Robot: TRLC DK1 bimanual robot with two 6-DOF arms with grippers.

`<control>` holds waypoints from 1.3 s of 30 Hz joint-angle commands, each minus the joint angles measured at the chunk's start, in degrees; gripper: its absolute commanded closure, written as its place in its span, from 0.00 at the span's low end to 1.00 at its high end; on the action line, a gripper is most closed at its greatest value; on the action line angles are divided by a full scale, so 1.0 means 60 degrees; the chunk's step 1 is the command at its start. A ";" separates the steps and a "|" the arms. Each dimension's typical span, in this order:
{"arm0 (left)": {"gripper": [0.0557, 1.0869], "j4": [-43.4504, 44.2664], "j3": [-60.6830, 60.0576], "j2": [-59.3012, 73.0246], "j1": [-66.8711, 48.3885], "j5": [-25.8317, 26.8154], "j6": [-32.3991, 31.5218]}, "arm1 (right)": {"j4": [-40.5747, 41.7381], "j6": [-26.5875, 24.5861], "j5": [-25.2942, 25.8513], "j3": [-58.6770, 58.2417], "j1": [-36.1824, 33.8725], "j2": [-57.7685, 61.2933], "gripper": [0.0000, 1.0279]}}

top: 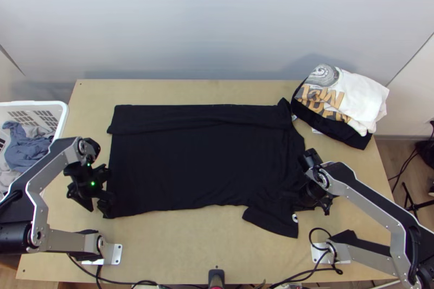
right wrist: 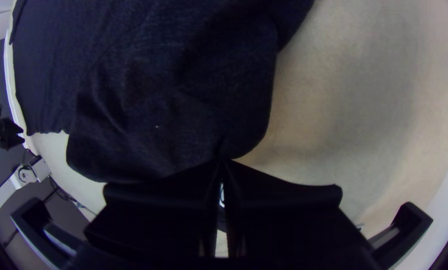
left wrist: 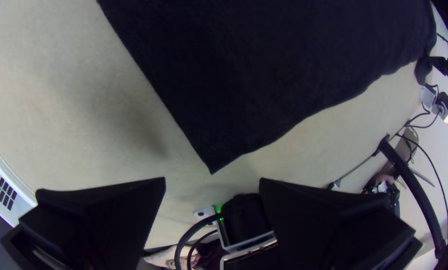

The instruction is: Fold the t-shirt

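Observation:
The black t-shirt (top: 200, 159) lies mostly spread on the table, a long strip along its far edge doubled over, one sleeve (top: 276, 216) pointing toward the near edge. At its near left corner, my left gripper (top: 104, 188) is over the table. The left wrist view shows the left gripper (left wrist: 212, 185) open, its fingers wide apart just short of the shirt's corner (left wrist: 216, 155). My right gripper (top: 312, 194) is at the shirt's right side by that sleeve. In the right wrist view, the right gripper (right wrist: 222, 165) has its fingertips together on the dark cloth (right wrist: 183, 120), pinching its edge.
A pile of clothes, white with print (top: 358, 99) over black, lies at the table's far right corner, close to the shirt. A white basket (top: 61, 113) holding grey and blue cloth stands off the left edge. Cables (top: 130, 282) run along the near edge.

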 commanded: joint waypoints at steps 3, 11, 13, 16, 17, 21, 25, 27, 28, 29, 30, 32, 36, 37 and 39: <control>0.27 0.1156 -0.0808 0.0397 0.0003 -0.0059 -0.0462 | 0.0338 0.0031 0.0051 0.0170 0.0009 0.0087 0.97; 0.80 0.1375 -0.0822 0.0411 0.0018 0.0249 -0.0579 | 0.0338 0.0031 0.0066 0.0141 0.0009 0.0058 0.97; 0.80 0.1419 -0.0852 0.0411 0.0032 0.0308 -0.0579 | 0.0338 0.0031 0.0066 0.0156 0.0009 0.0058 0.97; 0.93 0.1522 -0.0866 0.0411 0.0061 0.0410 -0.0608 | 0.0338 0.0031 0.0066 0.0170 0.0009 0.0058 0.97; 0.96 0.1522 -0.0866 0.0397 0.0061 0.0410 -0.0608 | 0.0338 0.0016 0.0066 0.0170 0.0009 0.0043 0.97; 0.96 0.1522 -0.0764 0.0397 0.0369 0.0396 -0.0447 | 0.0162 -0.0043 0.0066 0.0141 -0.0005 -0.0162 0.97; 0.96 0.1463 -0.0441 0.0514 0.0809 0.0410 -0.0330 | -0.0101 -0.0262 0.0051 0.0127 -0.0093 -0.0953 0.97; 0.96 0.1449 -0.0295 0.0558 0.0999 0.0571 -0.0330 | -0.0204 -0.0438 0.0066 0.0127 -0.0152 -0.1290 0.97; 0.96 0.1463 -0.0207 0.0602 0.1072 0.0615 -0.0330 | -0.0218 -0.0628 0.0051 0.0141 -0.0357 -0.1348 0.97; 0.96 0.1463 -0.0090 0.0660 0.1175 0.0630 -0.0330 | -0.0277 -0.0804 0.0051 0.0170 -0.0577 -0.1436 0.97; 0.96 0.1463 -0.0046 0.0704 0.1248 0.0689 -0.0330 | -0.0306 -0.0907 0.0051 0.0185 -0.0694 -0.1480 0.97; 0.96 0.1463 0.0071 0.0792 0.1438 0.0747 -0.0330 | -0.0453 -0.1214 0.0051 0.0302 -0.1089 -0.1597 0.97; 0.96 0.1449 0.0145 0.0836 0.1614 0.0806 -0.0301 | -0.1009 -0.1669 0.0051 0.0639 -0.1529 -0.1715 0.97; 0.96 0.1419 0.0174 0.0836 0.1658 0.0864 -0.0301 | -0.1156 -0.1786 0.0051 0.0727 -0.1661 -0.1773 0.97; 0.96 0.1405 0.0159 0.0836 0.1702 0.1069 -0.0301 | -0.1551 -0.1932 0.0051 0.0903 -0.1690 -0.1905 0.97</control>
